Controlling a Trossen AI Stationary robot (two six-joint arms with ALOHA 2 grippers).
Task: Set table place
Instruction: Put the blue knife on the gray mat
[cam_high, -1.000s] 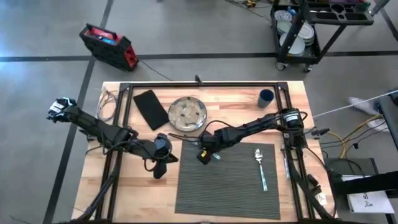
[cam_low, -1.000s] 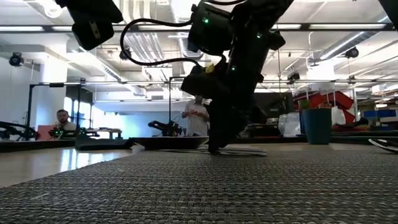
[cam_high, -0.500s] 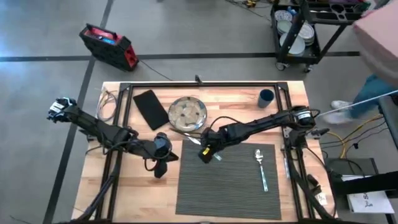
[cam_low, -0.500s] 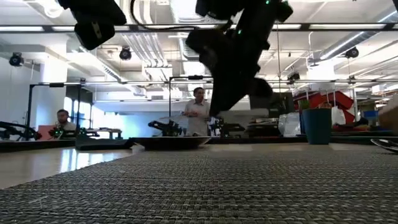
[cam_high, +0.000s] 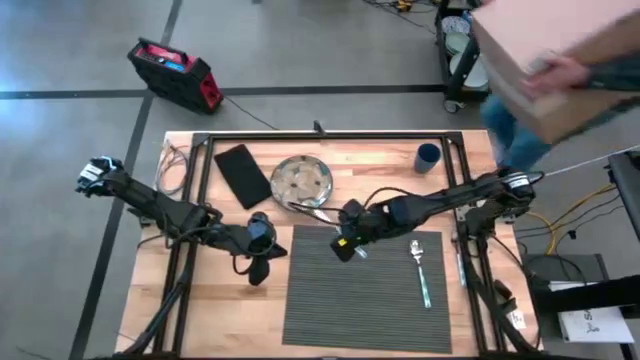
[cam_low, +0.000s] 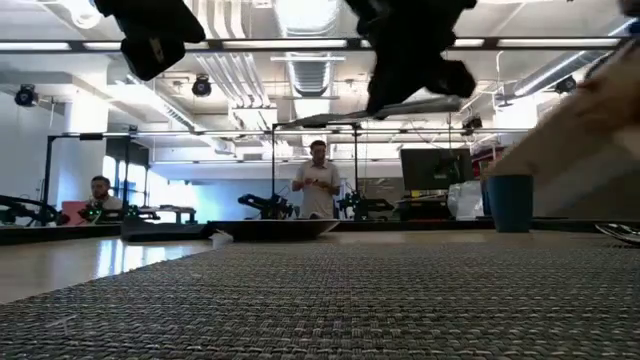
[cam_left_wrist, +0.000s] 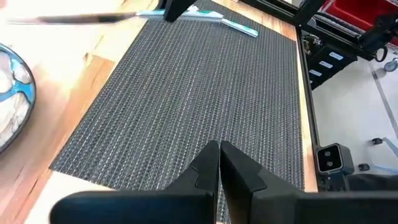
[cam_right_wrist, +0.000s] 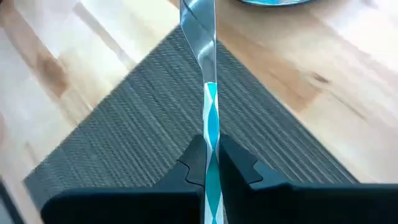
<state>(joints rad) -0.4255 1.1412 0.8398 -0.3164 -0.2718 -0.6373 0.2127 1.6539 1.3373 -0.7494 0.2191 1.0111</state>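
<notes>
Since the earlier frames the right gripper (cam_high: 347, 243) had risen off the placemat (cam_high: 365, 290), fingers pinching a knife (cam_right_wrist: 207, 93) above its upper left part. A spoon (cam_high: 420, 268) lay on the placemat, a plate (cam_high: 302, 183) beside it on the table (cam_high: 385, 160). The left gripper (cam_left_wrist: 219, 163), pressed together, waited beside the placemat's left edge.

No legible text or labels.

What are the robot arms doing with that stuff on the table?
The right gripper holds a knife with a blue-patterned handle in the air over the placemat. A spoon already lies on the mat. The plate, black napkin and blue cup sit on the table. The left gripper, shut and empty, waits beside the mat.
</notes>
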